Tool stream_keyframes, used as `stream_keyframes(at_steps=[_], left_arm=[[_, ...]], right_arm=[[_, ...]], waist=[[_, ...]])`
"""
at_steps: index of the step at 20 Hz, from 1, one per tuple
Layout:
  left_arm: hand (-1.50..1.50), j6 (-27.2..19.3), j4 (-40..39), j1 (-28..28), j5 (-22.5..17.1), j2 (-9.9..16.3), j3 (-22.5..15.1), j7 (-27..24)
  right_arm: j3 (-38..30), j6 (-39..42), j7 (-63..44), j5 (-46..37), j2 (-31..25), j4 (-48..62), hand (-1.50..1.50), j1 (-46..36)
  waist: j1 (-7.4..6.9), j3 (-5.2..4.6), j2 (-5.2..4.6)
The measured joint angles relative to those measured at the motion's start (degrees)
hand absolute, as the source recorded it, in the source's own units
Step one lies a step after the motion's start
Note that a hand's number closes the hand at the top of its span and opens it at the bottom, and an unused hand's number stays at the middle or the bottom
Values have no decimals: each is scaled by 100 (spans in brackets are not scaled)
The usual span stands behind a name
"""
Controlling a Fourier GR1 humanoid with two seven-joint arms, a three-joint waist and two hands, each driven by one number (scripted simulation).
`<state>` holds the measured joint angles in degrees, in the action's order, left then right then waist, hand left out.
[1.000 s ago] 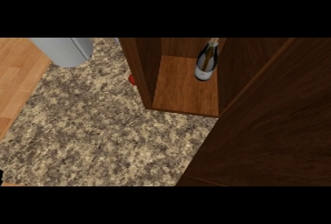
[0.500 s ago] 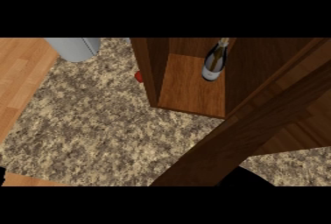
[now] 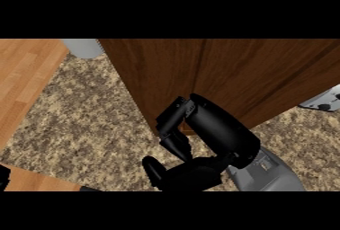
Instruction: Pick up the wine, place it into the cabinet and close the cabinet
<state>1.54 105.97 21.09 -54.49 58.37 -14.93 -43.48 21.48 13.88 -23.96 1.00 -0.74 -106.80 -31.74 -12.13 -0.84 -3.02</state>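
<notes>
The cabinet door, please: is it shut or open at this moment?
Still partly open, as far as the head view shows: the cabinet door stands at a slant across the front, no interior or bottle shows, and the right hand rests against its lower edge.

This looks like a kitchen in a home. The bench (image 3: 86, 130) has a speckled stone top in brown and cream. A big dark wooden cabinet (image 3: 219, 76) stands on it at 12 o'clock. A light wooden floor (image 3: 23, 76) shows at 9 o'clock. A grey and black kitchen machine (image 3: 323, 101) peeks in at 3 o'clock.
</notes>
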Motion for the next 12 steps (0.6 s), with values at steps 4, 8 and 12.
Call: stream_keyframes(at_steps=[4,8,12], left_arm=[[150,37,-5,-97,4,-17,-26,37],[150,58,-10,-238,10,-32,-37,82],[150,74,-49,-319,23,-41,-41,110]], right_arm=[[-272,-376,-20,-172,40,864,150,-911],[-536,-696,-35,-183,58,1750,150,-1726],[-755,-875,-58,82,73,2277,150,-2092]], waist=[[-108,8,-38],[-162,20,-74],[-182,74,-57]])
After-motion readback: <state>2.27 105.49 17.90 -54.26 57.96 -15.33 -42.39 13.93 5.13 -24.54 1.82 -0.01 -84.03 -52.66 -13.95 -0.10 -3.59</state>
